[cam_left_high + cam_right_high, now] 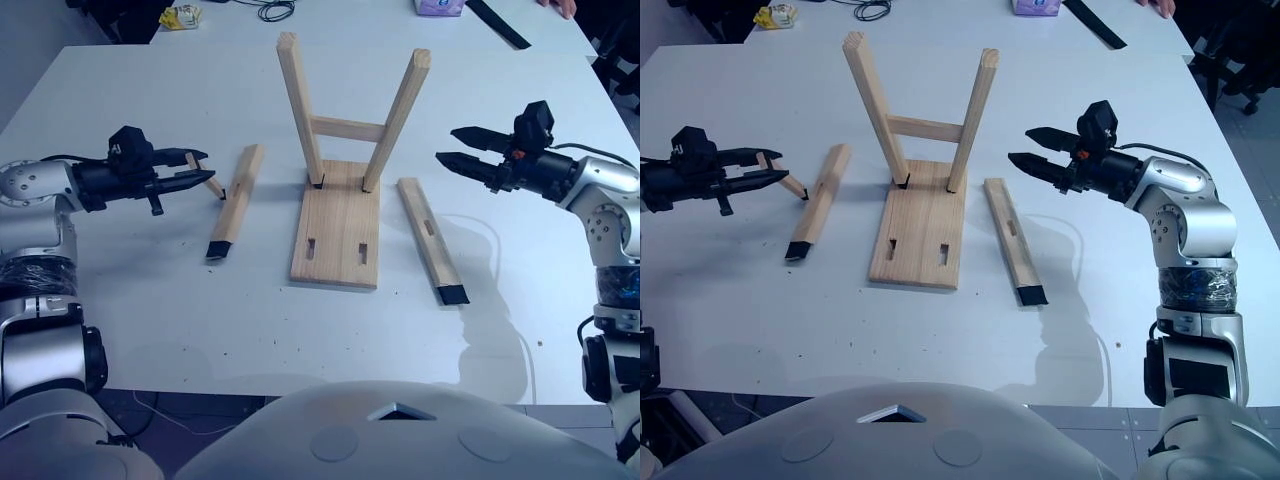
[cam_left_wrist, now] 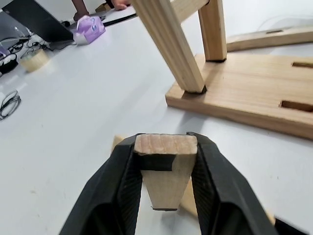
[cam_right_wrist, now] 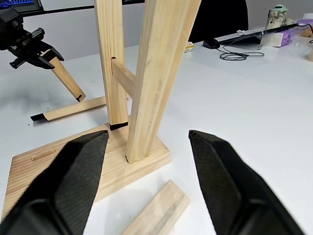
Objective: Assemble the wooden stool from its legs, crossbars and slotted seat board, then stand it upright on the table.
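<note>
White table (image 1: 150, 300), stool parts part-assembled. Left gripper (image 1: 205, 168): fingers clamped on short pale wooden crossbar (image 1: 213, 187) (tilted). Black-tipped loose wooden leg (image 1: 236, 200), flat, just beside. Centre: slotted pale seat board (image 1: 338, 240), flat, two joined upright legs (image 1: 300, 100) in its far slots. Second loose leg (image 1: 430, 240), flat, beside the board. Right gripper (image 1: 448, 145): fingers apart, empty.

Looks like an office-style lab or workroom. Broad white surface (image 1: 150, 300), with a coil of black cable (image 1: 277, 10) and a purple tissue pack (image 1: 438, 7) at the left eye view's top edge. Upper left of the left wrist view: laptop (image 2: 36, 19), tape roll (image 2: 33, 59), coil of black cable. Right wrist view: lit screen (image 3: 19, 4) at upper left, mouse (image 3: 211, 44) at upper right.
</note>
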Controlling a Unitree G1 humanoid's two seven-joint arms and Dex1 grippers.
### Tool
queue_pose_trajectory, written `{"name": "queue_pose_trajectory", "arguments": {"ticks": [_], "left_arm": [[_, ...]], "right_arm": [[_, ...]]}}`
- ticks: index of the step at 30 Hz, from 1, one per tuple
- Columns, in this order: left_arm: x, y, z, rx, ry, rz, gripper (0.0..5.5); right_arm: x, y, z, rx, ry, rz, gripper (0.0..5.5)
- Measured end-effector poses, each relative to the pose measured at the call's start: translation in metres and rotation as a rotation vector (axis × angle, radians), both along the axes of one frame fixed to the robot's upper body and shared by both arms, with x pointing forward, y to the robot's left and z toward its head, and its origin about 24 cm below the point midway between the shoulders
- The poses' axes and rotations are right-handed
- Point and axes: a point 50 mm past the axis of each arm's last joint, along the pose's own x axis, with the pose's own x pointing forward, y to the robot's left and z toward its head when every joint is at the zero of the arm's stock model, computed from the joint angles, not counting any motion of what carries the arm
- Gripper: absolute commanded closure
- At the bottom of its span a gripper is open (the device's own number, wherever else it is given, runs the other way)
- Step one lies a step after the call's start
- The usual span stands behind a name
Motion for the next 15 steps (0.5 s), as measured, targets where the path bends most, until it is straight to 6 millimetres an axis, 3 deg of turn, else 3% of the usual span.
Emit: {"name": "queue_pose_trajectory", "arguments": {"ticks": [7, 15], "left_arm": [[0.003, -0.011, 0.01, -0.018, -0.023, -0.091, 4.18], [0.01, -0.019, 0.017, -0.037, -0.049, -0.125, 4.18]], "right_arm": [[-0.013, -0.005, -0.007, 0.011, 0.011, -0.042, 2.47], [-0.011, -0.005, -0.008, 0.018, 0.02, -0.044, 2.47]]}}
